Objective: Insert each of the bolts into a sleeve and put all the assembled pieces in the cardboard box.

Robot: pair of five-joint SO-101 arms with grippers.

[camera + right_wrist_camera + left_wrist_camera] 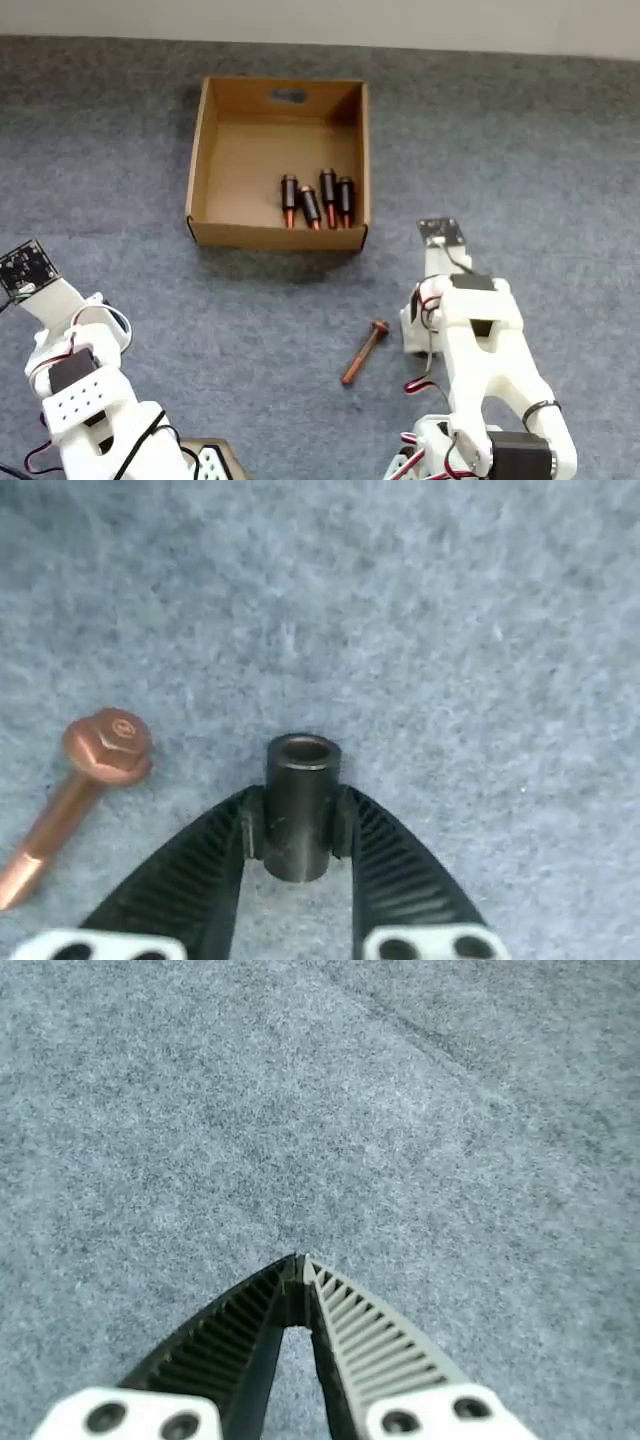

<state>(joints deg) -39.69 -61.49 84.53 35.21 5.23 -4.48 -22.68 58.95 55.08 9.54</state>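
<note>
A copper bolt (365, 351) lies loose on the grey carpet, just left of the right arm; its hex head (107, 745) lies beside my right gripper (298, 825). That gripper is part open around a black sleeve (300, 805), standing upright with its open bore facing up. The cardboard box (203, 165) stands at the back centre and holds several assembled bolt-and-sleeve pieces (316, 202) lying along its near wall. My left gripper (299, 1265) is shut on nothing, its tips meeting over bare carpet at the near left of the table.
Grey carpet covers the whole table. The left arm's body (75, 375) fills the near left corner and the right arm's body (480, 360) the near right. Open floor lies between the arms and in front of the box.
</note>
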